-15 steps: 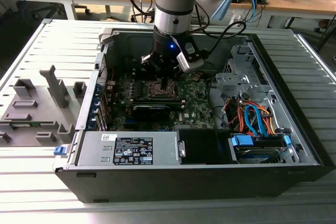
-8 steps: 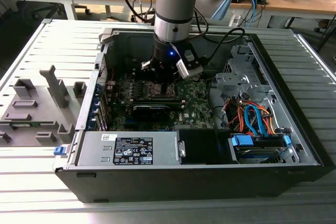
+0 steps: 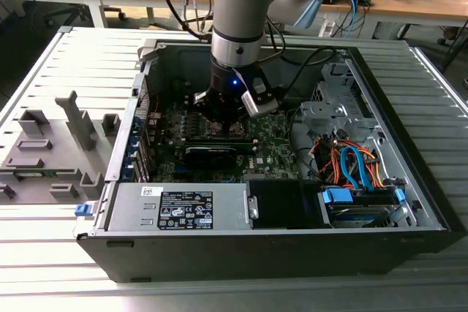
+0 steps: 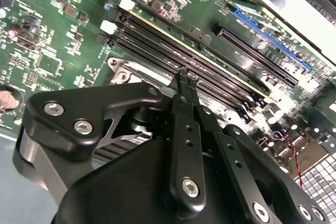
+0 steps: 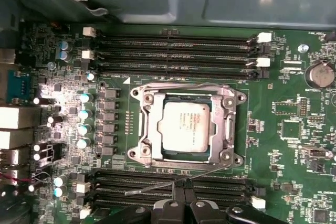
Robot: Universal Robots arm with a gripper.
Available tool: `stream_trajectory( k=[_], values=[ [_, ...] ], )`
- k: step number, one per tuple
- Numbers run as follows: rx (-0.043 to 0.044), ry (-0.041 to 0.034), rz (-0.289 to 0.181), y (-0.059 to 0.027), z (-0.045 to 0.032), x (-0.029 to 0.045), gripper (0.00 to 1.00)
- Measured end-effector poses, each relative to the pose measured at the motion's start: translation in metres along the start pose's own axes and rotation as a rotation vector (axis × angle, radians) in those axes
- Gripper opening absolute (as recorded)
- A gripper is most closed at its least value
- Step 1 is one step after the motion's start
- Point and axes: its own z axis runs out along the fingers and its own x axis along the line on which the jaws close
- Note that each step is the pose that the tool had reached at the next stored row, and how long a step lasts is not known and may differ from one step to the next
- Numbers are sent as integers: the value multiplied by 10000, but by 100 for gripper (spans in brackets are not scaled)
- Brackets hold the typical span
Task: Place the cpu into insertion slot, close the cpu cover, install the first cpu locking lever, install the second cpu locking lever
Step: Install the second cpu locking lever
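The cpu (image 5: 185, 125), a square chip with a dull silver top, lies flat in the insertion slot (image 5: 135, 94) on the green board. The cpu cover (image 5: 148, 129), a silver frame, lies closed around it. One thin wire locking lever (image 5: 184, 83) runs along the slot's far side by the memory slots. A second locking lever (image 5: 149, 189) slants away from the slot's near side, past my fingertips. My gripper (image 5: 182, 183) is shut, its tips at this slanting lever. In the second wrist view the shut gripper (image 4: 186, 76) points down at the board. In the exterior view the gripper (image 3: 221, 116) reaches into the case.
Long black memory slots (image 5: 173, 51) flank the socket on both sides. Capacitors (image 5: 84, 114) stand beside it. The open computer case (image 3: 439, 202) holds a power supply (image 3: 183, 206) and coloured cables (image 3: 351, 162). Grey fixtures (image 3: 51, 144) sit at the exterior view's left.
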Motion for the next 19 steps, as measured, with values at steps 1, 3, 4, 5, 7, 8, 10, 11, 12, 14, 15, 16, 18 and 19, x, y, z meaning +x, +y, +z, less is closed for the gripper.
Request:
stream_trajectory(
  k=[1,3,4,5,7,8,10,11,12,14,15,16,18,19],
  values=[
    [-9,-1,0,1,3,22,11],
    [-16,0,-2,2,13,68,11],
    [-17,0,0,-3,19,84,11],
    [-18,-1,0,-14,26,103,11],
    [-18,-1,-2,-28,37,131,11],
    [-19,-1,-3,-30,40,144,11],
    [-39,-2,-7,-32,48,198,11],
    [-49,-2,-9,-32,49,214,11],
    [-57,-3,-10,-33,51,228,11],
    [-77,-6,-17,-31,56,268,11],
    [-78,-5,-22,-31,56,276,11],
    [-78,-5,-35,-29,58,287,11],
    [-77,-6,-53,-27,61,307,11],
    [-76,-6,-61,-26,63,317,11]
  ],
)
